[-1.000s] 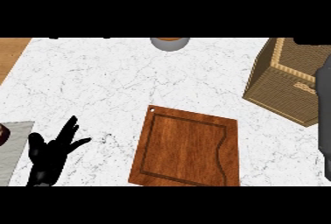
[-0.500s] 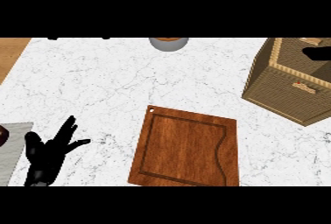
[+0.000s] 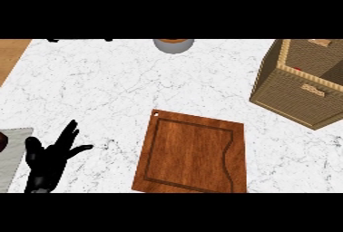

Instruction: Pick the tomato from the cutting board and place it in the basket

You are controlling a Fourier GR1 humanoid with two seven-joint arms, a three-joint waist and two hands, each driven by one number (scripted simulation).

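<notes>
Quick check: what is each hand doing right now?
Left hand: open, fingers straight, resting at the lower left, holding nothing.
Right hand: not in view.

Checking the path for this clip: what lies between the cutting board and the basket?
Head view: only bare marble counter separates the cutting board from the basket; nothing stands there.

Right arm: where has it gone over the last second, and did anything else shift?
The right arm, which reached over the basket a second ago, has pulled back out of view; half a second ago only a dark shape showed inside the basket. A small red spot now shows just inside its rim, perhaps the tomato. The cutting board stays bare and unmoved, and the left hand still rests open at lower left.
</notes>
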